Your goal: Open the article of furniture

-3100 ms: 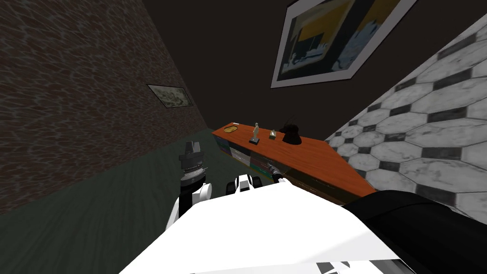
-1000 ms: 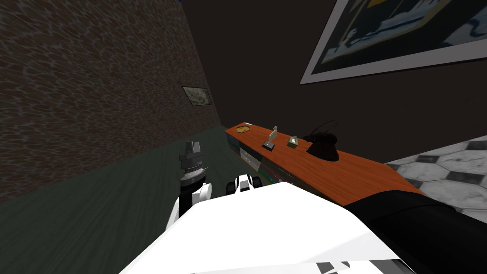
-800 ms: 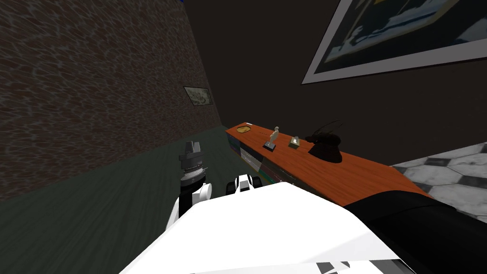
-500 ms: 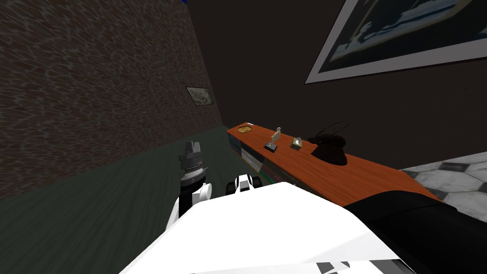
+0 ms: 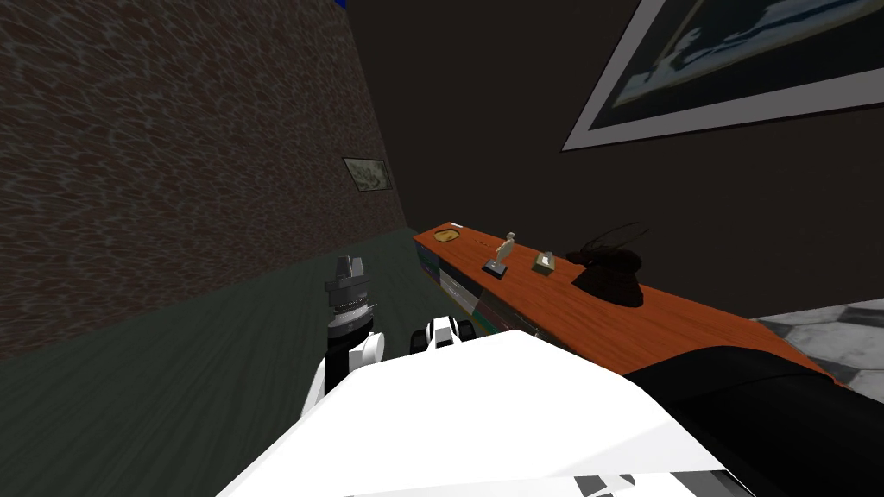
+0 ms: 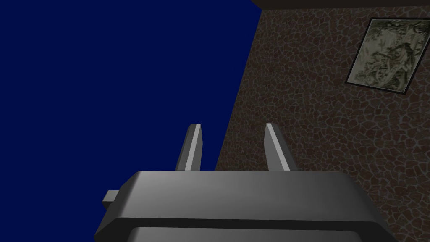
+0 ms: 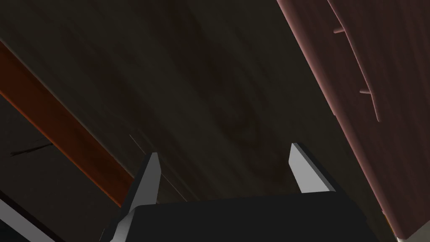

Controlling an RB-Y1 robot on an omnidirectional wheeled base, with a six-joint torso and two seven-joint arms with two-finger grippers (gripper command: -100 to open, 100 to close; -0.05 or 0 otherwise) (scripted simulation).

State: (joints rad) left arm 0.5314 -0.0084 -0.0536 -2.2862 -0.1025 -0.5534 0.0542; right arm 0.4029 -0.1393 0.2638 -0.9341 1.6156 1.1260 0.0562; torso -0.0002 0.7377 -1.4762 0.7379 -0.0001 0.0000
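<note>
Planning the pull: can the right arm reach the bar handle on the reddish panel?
Probably yes: the right tool is open, nothing stands between it and the handle, though it points beside it.

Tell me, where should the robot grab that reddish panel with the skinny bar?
Grip the bar on the panel, in the stretch between its two short posts. The posts hold it off the panel, so a finger should fit behind it. Come at the panel's face with the open right gripper, turned so its fingers straddle the bar crosswise.
</note>
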